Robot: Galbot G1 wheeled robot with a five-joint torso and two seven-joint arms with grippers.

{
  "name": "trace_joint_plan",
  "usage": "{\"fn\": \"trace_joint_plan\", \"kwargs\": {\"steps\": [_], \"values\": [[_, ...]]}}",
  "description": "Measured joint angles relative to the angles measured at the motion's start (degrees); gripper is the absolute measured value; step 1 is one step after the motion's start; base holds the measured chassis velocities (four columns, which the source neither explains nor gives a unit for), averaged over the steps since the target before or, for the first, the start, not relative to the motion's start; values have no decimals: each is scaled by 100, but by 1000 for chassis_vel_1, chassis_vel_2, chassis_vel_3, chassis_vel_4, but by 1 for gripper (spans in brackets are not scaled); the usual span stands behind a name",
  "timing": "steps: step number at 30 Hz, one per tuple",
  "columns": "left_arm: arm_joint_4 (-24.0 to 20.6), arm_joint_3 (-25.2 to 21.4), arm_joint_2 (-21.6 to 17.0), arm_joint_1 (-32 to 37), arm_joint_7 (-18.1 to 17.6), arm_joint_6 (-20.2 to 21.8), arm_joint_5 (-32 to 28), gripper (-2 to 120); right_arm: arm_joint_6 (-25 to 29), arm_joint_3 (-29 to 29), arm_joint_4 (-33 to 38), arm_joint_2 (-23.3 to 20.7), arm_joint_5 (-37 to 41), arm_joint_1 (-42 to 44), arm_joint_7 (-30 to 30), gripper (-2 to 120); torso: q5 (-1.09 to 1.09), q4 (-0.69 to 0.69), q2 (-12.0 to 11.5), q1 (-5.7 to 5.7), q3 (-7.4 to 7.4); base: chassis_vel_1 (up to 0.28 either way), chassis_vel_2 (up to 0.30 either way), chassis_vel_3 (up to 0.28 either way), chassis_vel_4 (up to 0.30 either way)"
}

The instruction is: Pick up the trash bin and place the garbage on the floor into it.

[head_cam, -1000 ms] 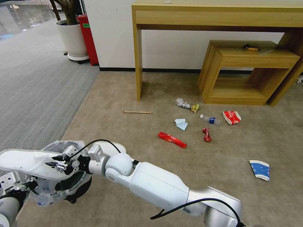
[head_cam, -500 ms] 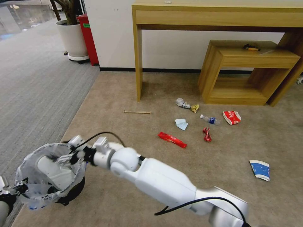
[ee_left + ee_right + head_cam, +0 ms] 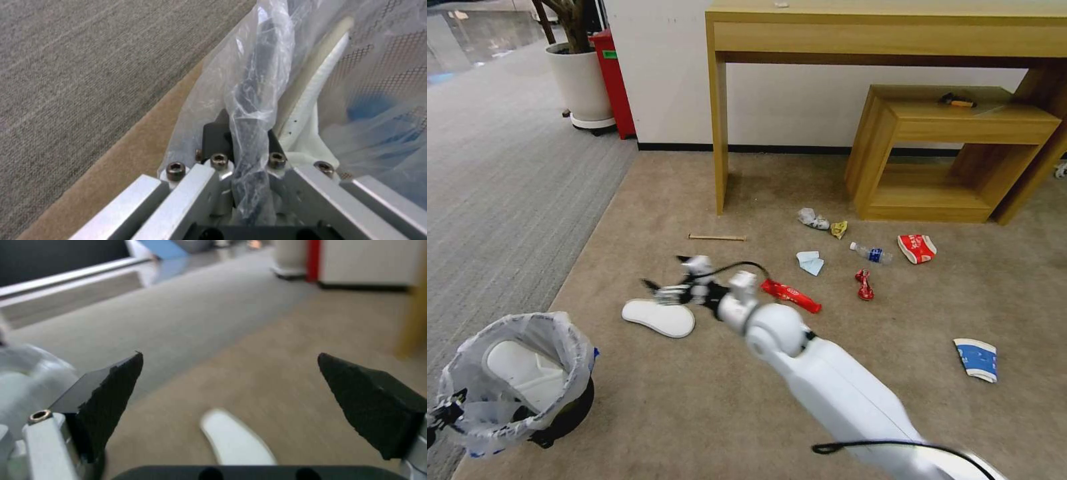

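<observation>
At the near left corner of the beige floor, right where it meets the grey ribbed carpet, stands the trash bin. The left gripper is clamped on its bag-wrapped rim, as the left wrist view shows, the black rim and plastic pinched between the pads. One white slipper now lies inside the liner — a second ago it was still in the right gripper's hold over the bin's mouth, so that piece of garbage is delivered.

The right gripper has swung away from the bin and out over the floor, its fingers spread wide and empty, as the right wrist view makes plain. It sweeps high over the second slipper, which lies flat on the floor, well apart from the bin. I judge this slipper to be the next pick, though nothing is grasped yet.

Further right, the rest lies untouched and scattered before the wooden desk: the wooden stick near the desk leg, the red wrapper just beside the right arm's wrist, the tissue, a crumpled clear wad and a yellow scrap, the crushed red can, the clear bottle, the red-white carton, and the blue-white paper cup toward the right edge. One item is in; many remain.
</observation>
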State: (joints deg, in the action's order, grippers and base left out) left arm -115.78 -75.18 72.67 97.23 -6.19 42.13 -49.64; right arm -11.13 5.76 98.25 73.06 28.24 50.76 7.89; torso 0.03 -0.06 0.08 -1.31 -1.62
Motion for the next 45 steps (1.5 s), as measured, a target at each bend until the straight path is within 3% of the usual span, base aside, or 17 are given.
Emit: {"fn": "trace_joint_plan", "kwargs": {"steps": [3, 15, 28, 45], "values": [[21, -11, 15, 7, 34, 0, 20, 0, 199, -603, 206, -104, -205, 731, 12, 100, 0, 0, 0, 0, 0, 0, 0, 0, 0], [-162, 116, 169, 18, 21, 1, 155, 0, 468, -1554, 430, -144, -438, 1532, 129, 100, -1, 2, 0, 0, 0, 47, 66, -55, -75], [-351, 146, 243, 48, 32, 1, 170, 0, 447, -1730, 446, -194, -382, 1604, 144, 100, -1, 1, 0, 0, 0, 66, 144, -68, -137], [-380, 99, 234, 82, 102, 1, 116, 0, 347, -1507, 321, -61, -461, 1499, 125, 100, -2, 2, -1, -1, -1, -23, 102, 22, -99]]}}
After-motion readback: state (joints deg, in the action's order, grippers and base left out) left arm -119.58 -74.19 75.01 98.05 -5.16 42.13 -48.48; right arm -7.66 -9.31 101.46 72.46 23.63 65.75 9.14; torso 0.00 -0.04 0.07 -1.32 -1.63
